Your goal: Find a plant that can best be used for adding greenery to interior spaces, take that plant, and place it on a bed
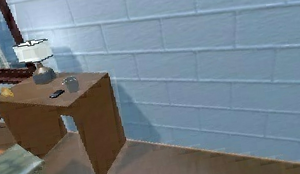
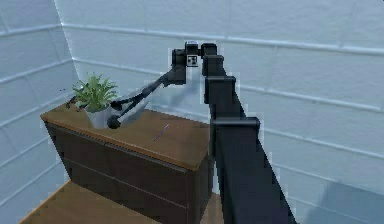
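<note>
Leafy green plant (image 2: 95,92), pale pot, stands on glossy dark-wood worktop (image 2: 165,140), left end. Thin dark hand (image 2: 116,116) overlaps pot, part hidden; can't tell hand's state or if anything's held. Square blocky arm (image 2: 235,140).

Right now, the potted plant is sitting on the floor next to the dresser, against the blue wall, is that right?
Not quite. The potted plant stands on top of the dresser, near its left end, not on the floor beside it. The arm side view shows this. The blue wall does run behind it.
</note>
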